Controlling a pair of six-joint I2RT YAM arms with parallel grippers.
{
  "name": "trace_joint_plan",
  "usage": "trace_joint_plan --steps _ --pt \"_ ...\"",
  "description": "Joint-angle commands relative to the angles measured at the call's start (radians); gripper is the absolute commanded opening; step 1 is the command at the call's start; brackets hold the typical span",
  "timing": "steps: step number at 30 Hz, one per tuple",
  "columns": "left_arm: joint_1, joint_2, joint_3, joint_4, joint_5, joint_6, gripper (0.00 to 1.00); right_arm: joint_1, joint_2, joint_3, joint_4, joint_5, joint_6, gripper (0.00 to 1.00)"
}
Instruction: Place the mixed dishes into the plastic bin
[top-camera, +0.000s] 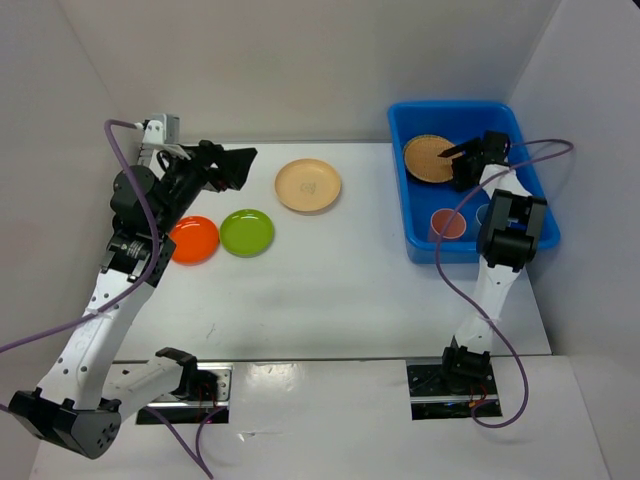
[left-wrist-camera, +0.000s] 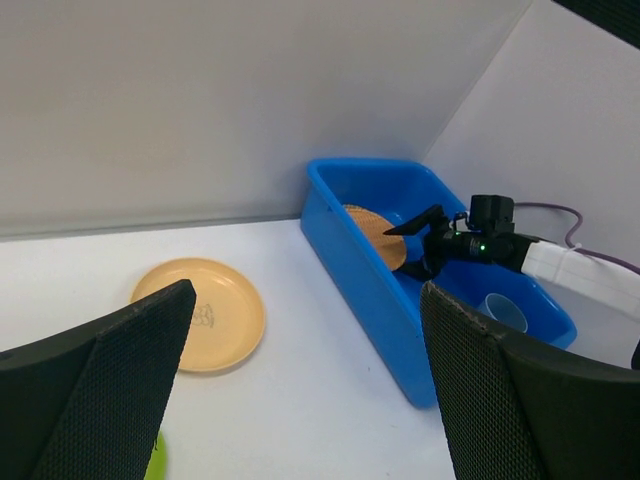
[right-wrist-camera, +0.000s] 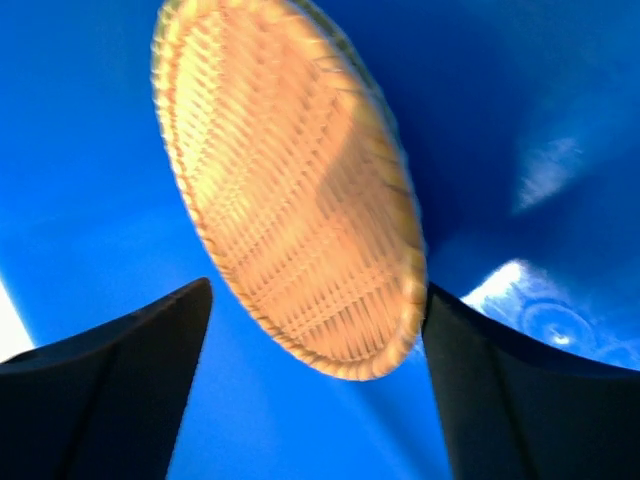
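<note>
The blue plastic bin (top-camera: 520, 215) stands at the table's right side. Inside it, a tan woven plate (top-camera: 428, 158) lies tilted at the far end, with a pink cup (top-camera: 447, 223) and a blue cup (top-camera: 484, 214) nearer. My right gripper (top-camera: 460, 157) hangs in the bin over that plate's edge. In the right wrist view its jaws are open, and the blurred woven plate (right-wrist-camera: 290, 190) lies loose between them. On the table are a beige plate (top-camera: 308, 185), a lime green plate (top-camera: 246, 232) and an orange plate (top-camera: 192, 240). My left gripper (top-camera: 235, 168) is open and empty, raised above the table's far left.
White walls close in the table at the back and both sides. In the left wrist view the bin's long wall (left-wrist-camera: 370, 270) lies right of the beige plate (left-wrist-camera: 198, 314). A purple cable (top-camera: 450, 260) loops beside the right arm.
</note>
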Motion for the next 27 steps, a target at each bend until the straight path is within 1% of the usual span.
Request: trace_joint_plan --steps 1,3,5,11,14,16,18,19,20,22,23,24,27 --pt "-0.004 -0.005 0.021 -0.03 -0.052 -0.032 0.99 0.014 -0.044 0.05 -0.06 0.056 -0.014 0.89" --pt "-0.004 -0.005 0.021 -0.055 -0.063 -0.041 0.99 0.029 -0.072 0.082 -0.085 0.098 -0.027 0.94" --pt "-0.004 -0.014 0.021 -0.067 -0.072 -0.068 0.99 0.048 -0.084 0.137 -0.154 0.126 -0.053 0.98" --pt "0.005 -0.014 0.03 -0.139 -0.072 -0.119 0.99 0.094 -0.15 0.273 -0.321 0.218 -0.138 1.0" --pt "0.005 0.009 0.059 -0.234 -0.087 -0.153 0.99 0.106 -0.213 0.326 -0.354 0.264 -0.21 1.0" --pt "0.014 0.009 0.059 -0.257 -0.075 -0.169 0.99 0.149 -0.256 0.369 -0.393 0.296 -0.259 1.0" --pt "0.014 -0.016 0.01 -0.248 -0.066 -0.225 0.99 0.202 -0.265 0.456 -0.447 0.341 -0.339 1.0" --pt "0.024 -0.025 -0.004 -0.239 -0.066 -0.245 0.99 0.223 -0.275 0.528 -0.464 0.341 -0.365 1.0" --pt "0.024 -0.043 -0.013 -0.239 -0.066 -0.28 0.99 0.242 -0.275 0.559 -0.476 0.323 -0.409 1.0" --pt "0.024 -0.065 -0.022 -0.239 -0.113 -0.303 0.98 0.305 -0.275 0.626 -0.503 0.26 -0.435 1.0" --pt "0.024 -0.086 -0.022 -0.239 -0.132 -0.314 0.96 0.351 -0.275 0.642 -0.534 0.206 -0.436 1.0" --pt "0.024 -0.095 -0.022 -0.239 -0.15 -0.314 0.96 0.376 -0.275 0.654 -0.55 0.188 -0.436 1.0" --pt "0.033 -0.108 -0.013 -0.262 -0.205 -0.323 0.96 0.457 -0.264 0.636 -0.55 0.1 -0.436 1.0"
